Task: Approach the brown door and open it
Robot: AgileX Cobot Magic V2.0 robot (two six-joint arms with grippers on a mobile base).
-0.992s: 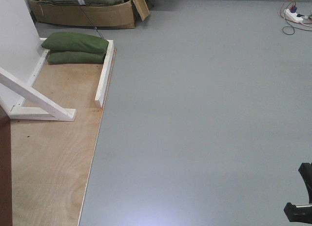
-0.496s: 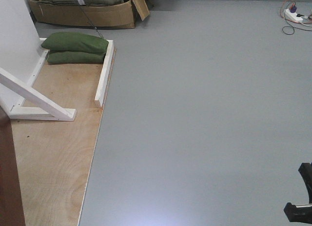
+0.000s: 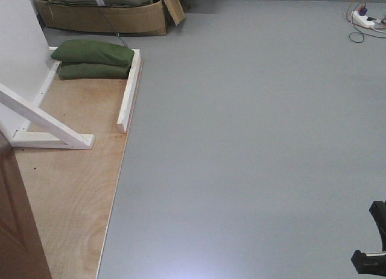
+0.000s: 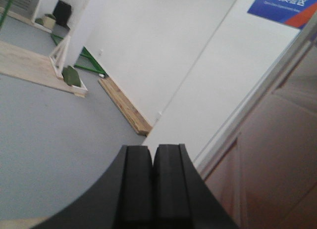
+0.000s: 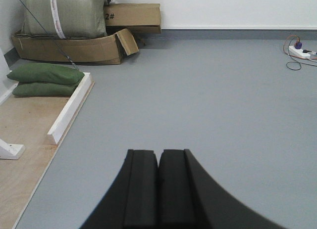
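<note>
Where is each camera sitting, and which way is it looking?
Front view: up high, looking down at the floor; brown door at left edge, black robot part bottom right.
Left wrist view: behind the shut left gripper, facing the white wall and the door.
Right wrist view: behind the shut right gripper, facing the green sandbags.
Shared: front and right wrist views both show the sandbags.

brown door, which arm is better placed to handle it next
Left, probably. The brown door sits close beside the shut left gripper in its wrist view. The right gripper, also shut, faces open grey floor, no door in view.
</note>
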